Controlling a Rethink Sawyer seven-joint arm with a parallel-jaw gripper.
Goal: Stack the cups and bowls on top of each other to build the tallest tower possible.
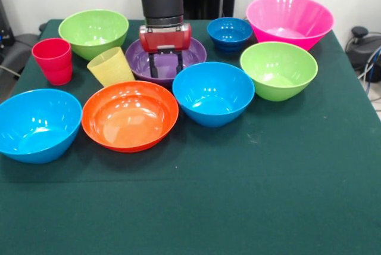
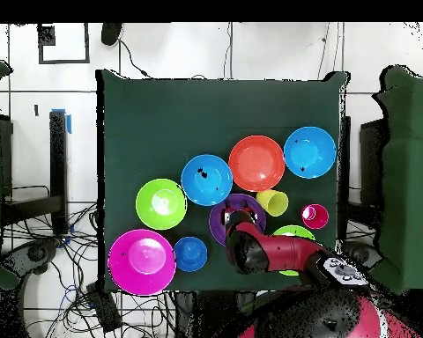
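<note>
All bowls and cups stand apart on the green table (image 1: 250,207); no tower shows. My gripper (image 1: 166,64) hangs open with its two black fingers (image 1: 153,65) lowered inside the purple bowl (image 1: 138,58), holding nothing. Around it stand the yellow cup (image 1: 110,66), the red cup (image 1: 53,60), a lime green bowl (image 1: 93,31), the small dark blue bowl (image 1: 230,33), the big pink bowl (image 1: 290,21), a second lime green bowl (image 1: 278,70), two light blue bowls (image 1: 213,93) (image 1: 37,124) and the orange bowl (image 1: 130,115). In the overhead view the arm covers part of the purple bowl (image 2: 217,220).
The table's outer quarter away from the robot (image 2: 180,114) holds no objects. The yellow cup stands close to the purple bowl's rim, and the orange bowl sits right in front of it. Cables and equipment lie on the floor around the table.
</note>
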